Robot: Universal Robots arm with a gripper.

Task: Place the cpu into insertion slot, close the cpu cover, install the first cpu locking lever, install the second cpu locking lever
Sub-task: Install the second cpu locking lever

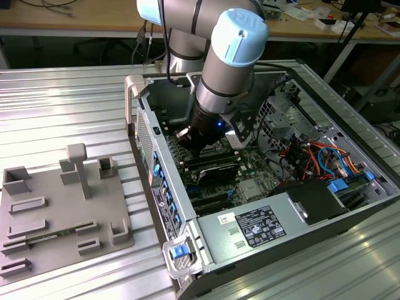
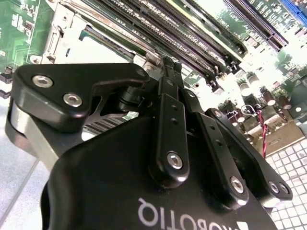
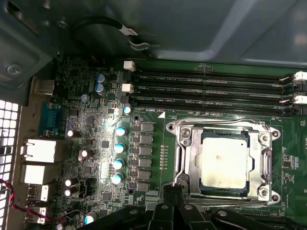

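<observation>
the open computer case (image 1: 206, 250) lies on its side on the ribbed metal worktop (image 1: 62, 100), toward the exterior view's right, with a grey fixture plate (image 1: 56, 212) resting near the worktop's front edge at that view's left. the arm (image 1: 228, 69) reaches straight down into the case, over the green motherboard (image 1: 262, 169), and a grey power supply box (image 1: 250, 228) sits along the case's near wall.

in the first wrist view the insertion slot (image 3: 180, 143) sits near the middle of the motherboard, just beside the long black memory slots (image 3: 206, 88). the cpu (image 3: 224, 162) is already seated in it, silver top showing through the cut-out of the cpu cover (image 3: 263, 160), which looks folded down flat around the chip. so, as i judge it, the placing and the cover are done and the work is at the locking levers.

the gripper (image 3: 173, 190) is at the socket's edge, its dark fingers (image 2: 169, 79) drawn together to a narrow tip in the second wrist view; they look clenched on nothing, used as a pusher. i cannot tell whether the tip touches a lever.

to do this step well, i'd say the tip should bear on the lever's end only, press it down and sideways under its hook, and stay off the chip and cover frame.
</observation>
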